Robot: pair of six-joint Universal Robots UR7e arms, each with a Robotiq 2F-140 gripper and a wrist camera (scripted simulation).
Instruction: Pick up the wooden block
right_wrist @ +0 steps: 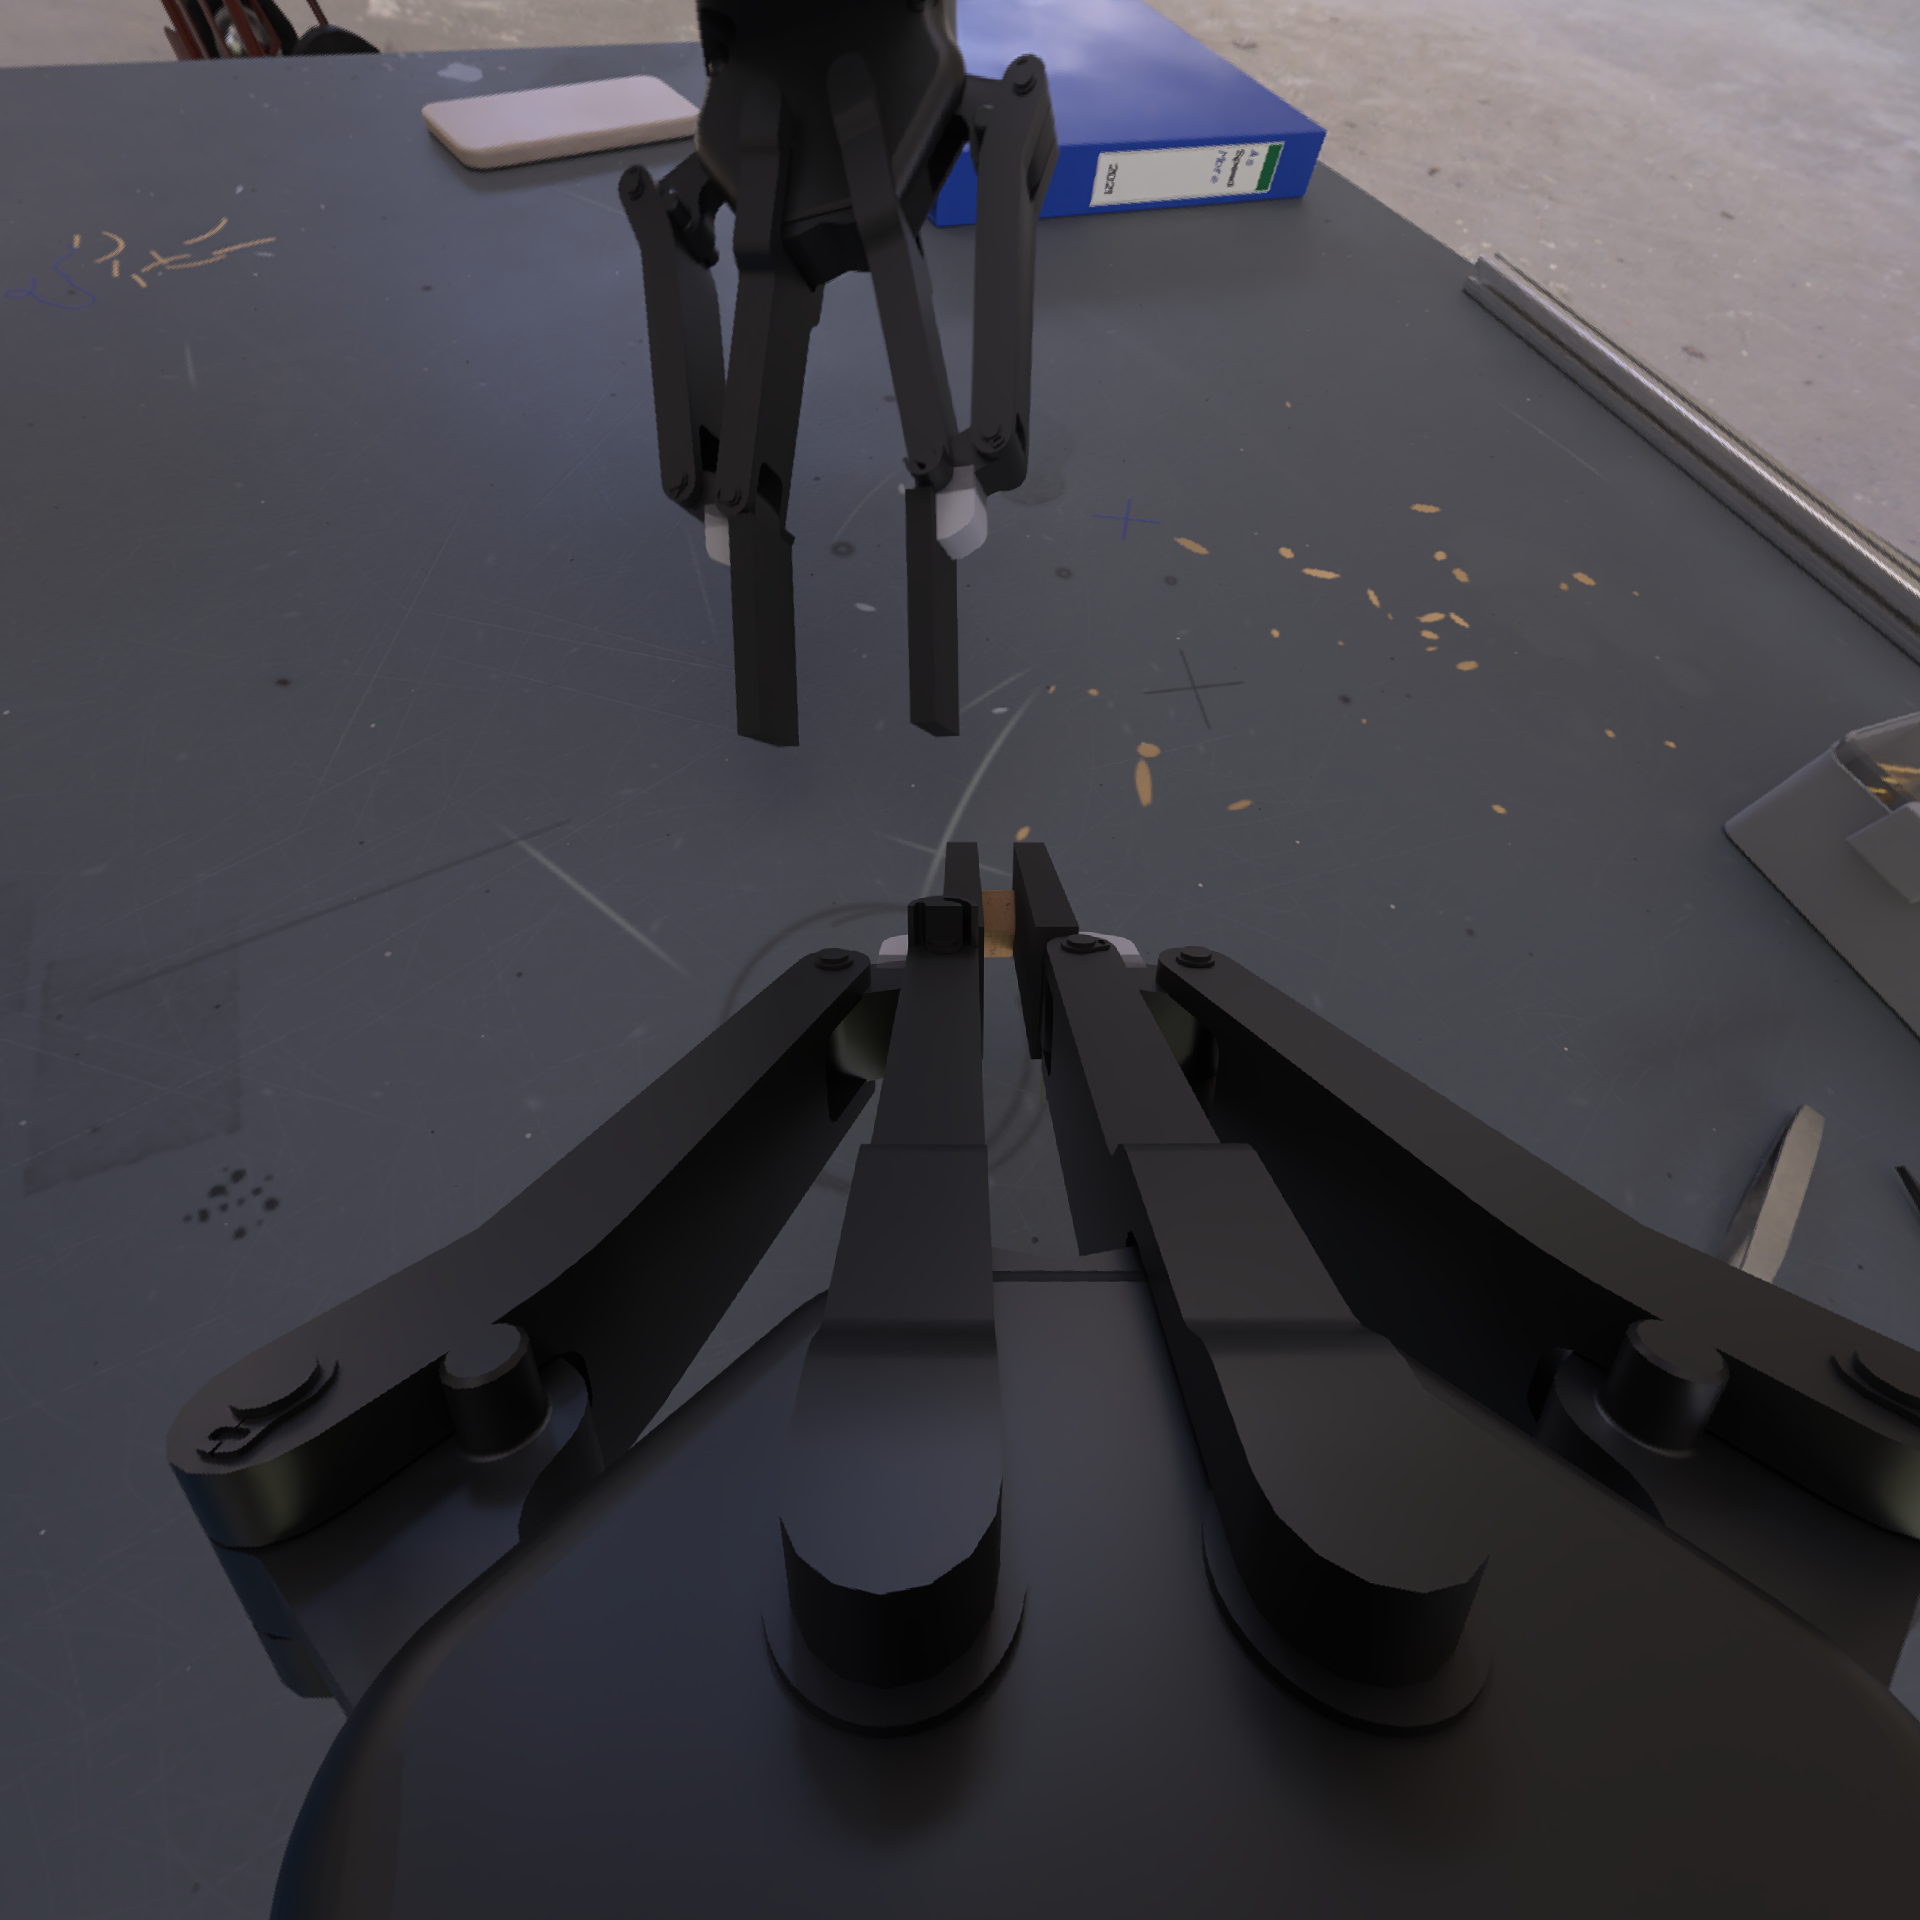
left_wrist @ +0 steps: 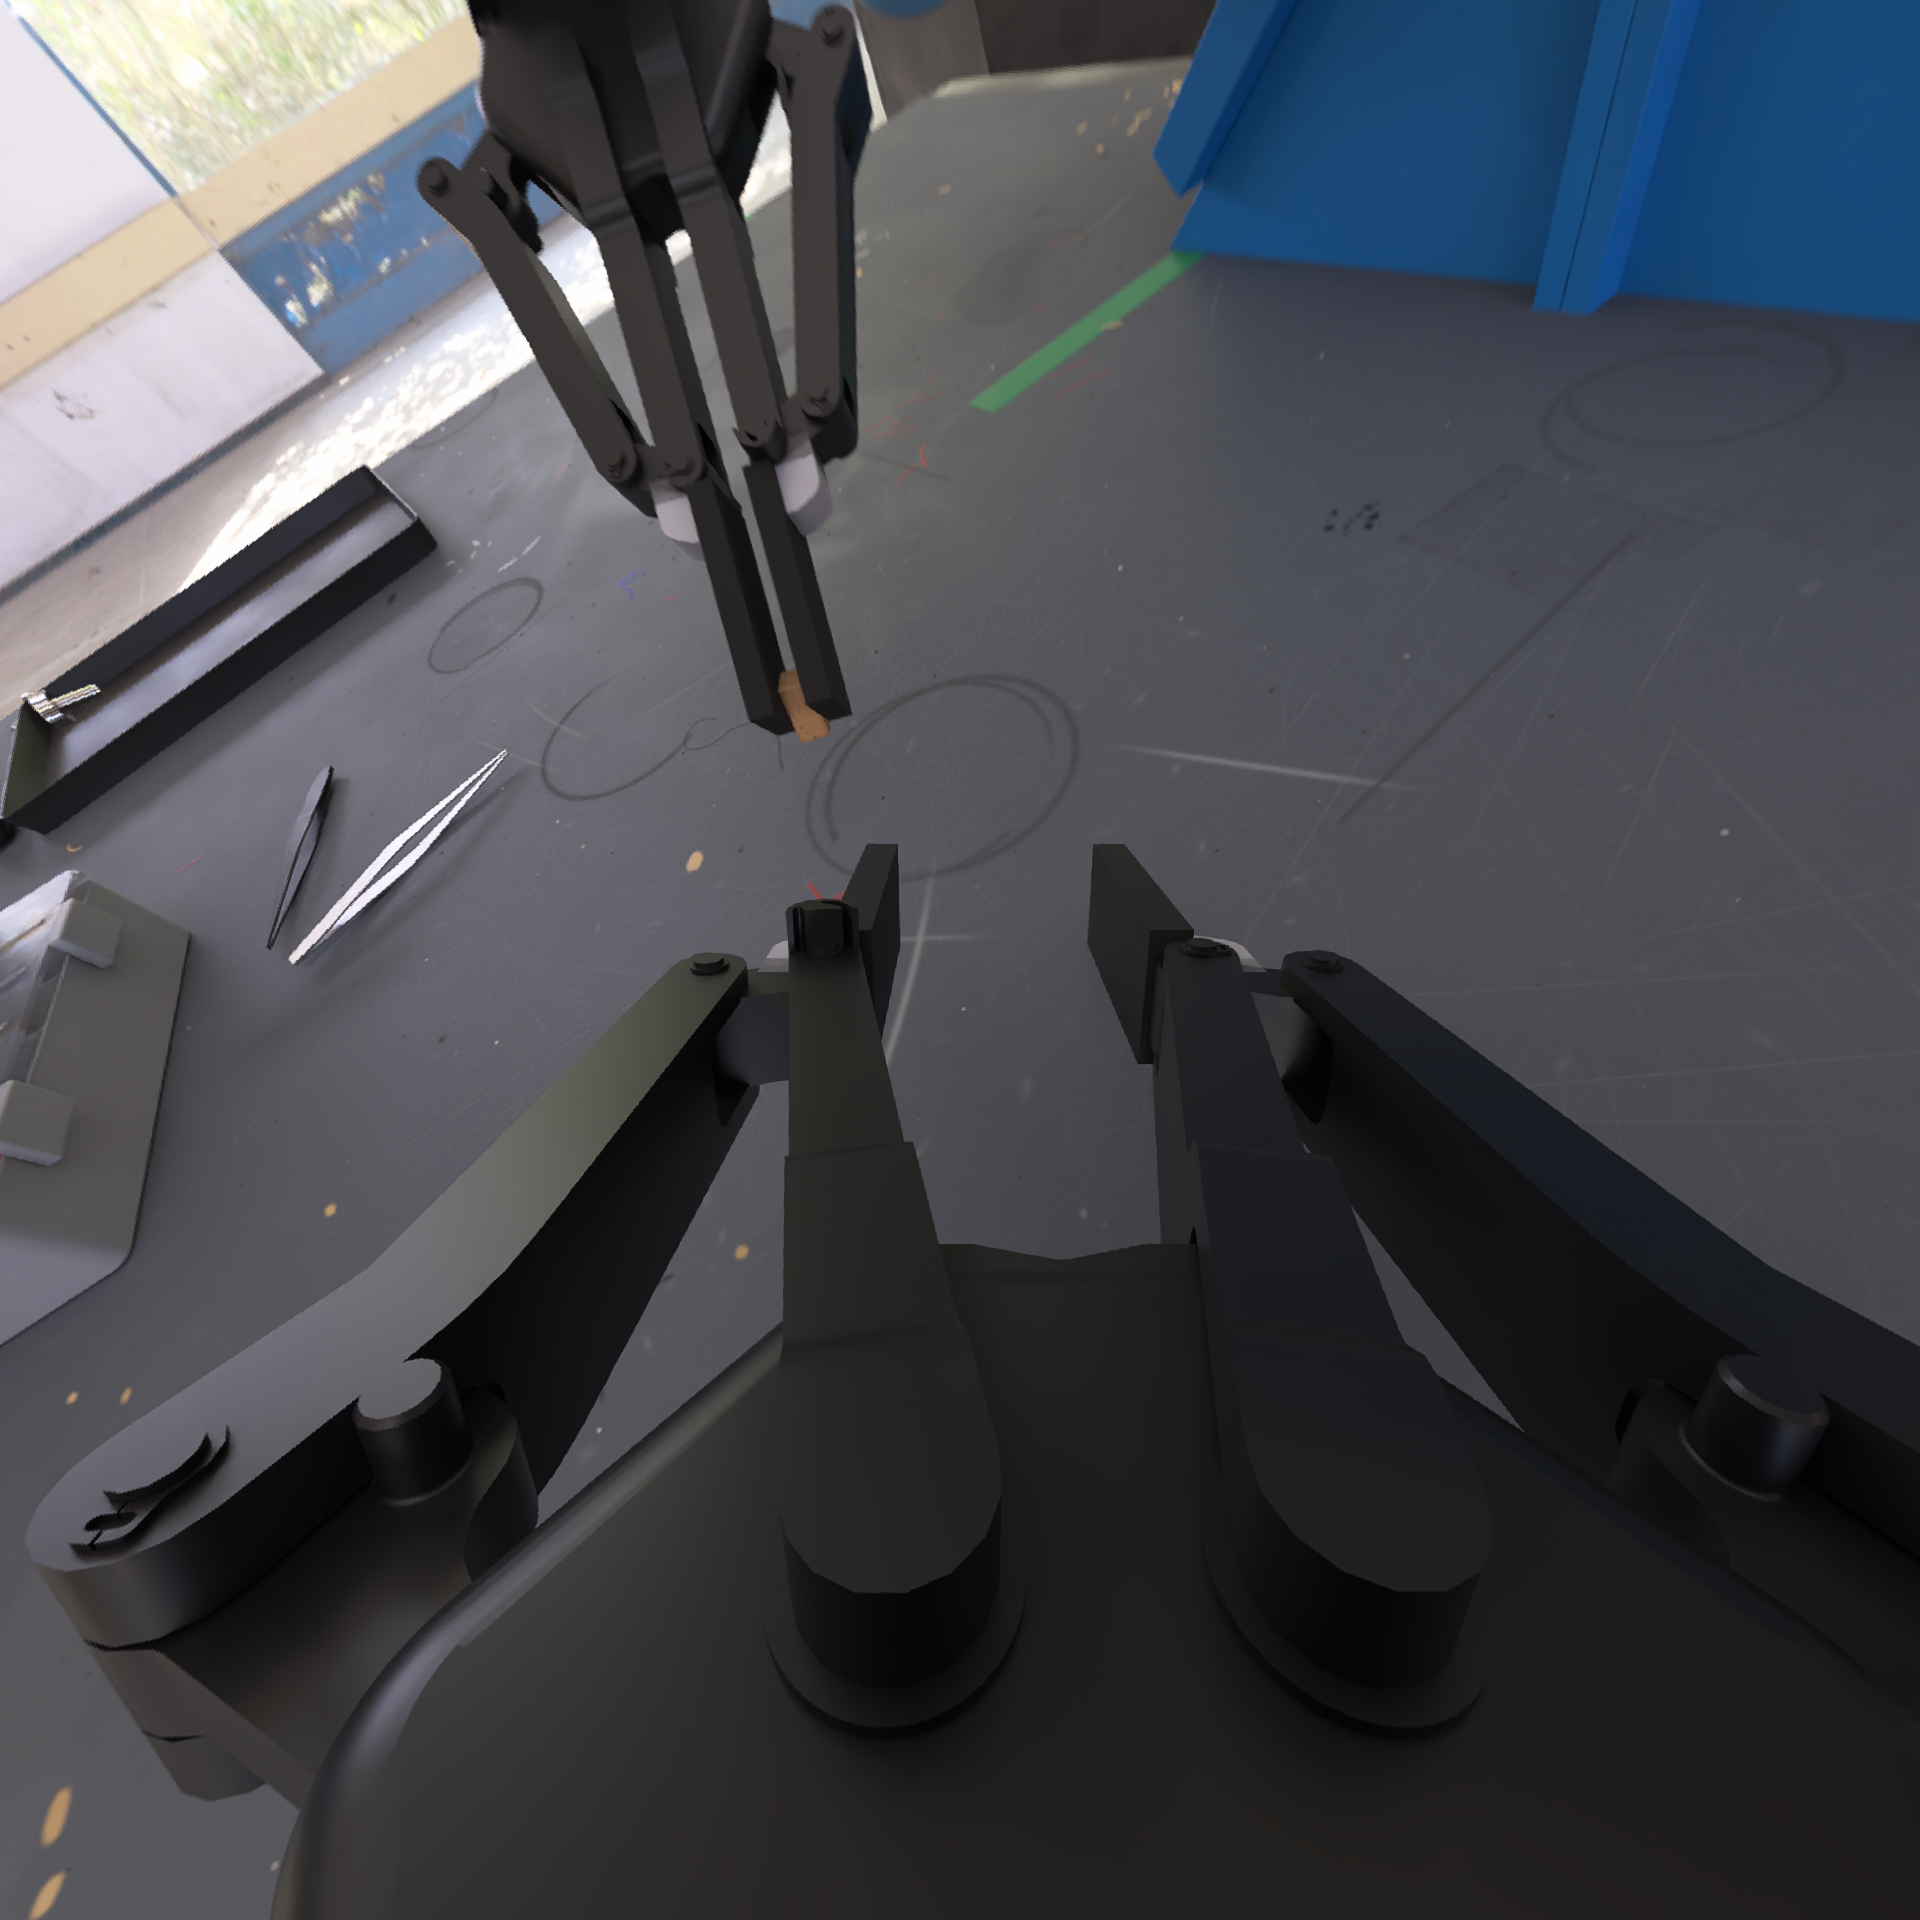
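The wooden block (right_wrist: 998, 921) is a small tan piece pinched between the fingers of my right gripper (right_wrist: 997, 868), which is shut on it. In the left wrist view the block (left_wrist: 802, 711) shows at the tips of the right gripper (left_wrist: 798, 715), a little above the grey table (left_wrist: 1351, 935). My left gripper (left_wrist: 992, 883) is open and empty, its fingers apart, facing the right gripper from a short distance. It also shows in the right wrist view (right_wrist: 850, 727), hanging above the table.
Two tweezers (left_wrist: 395, 857) and a black tray (left_wrist: 223, 644) lie left in the left wrist view, with a grey case (left_wrist: 73, 1091) at the edge. A blue stand (left_wrist: 1558, 145) is at the far right. A blue binder (right_wrist: 1143, 135) and white pad (right_wrist: 561, 116) lie at the far end of the table.
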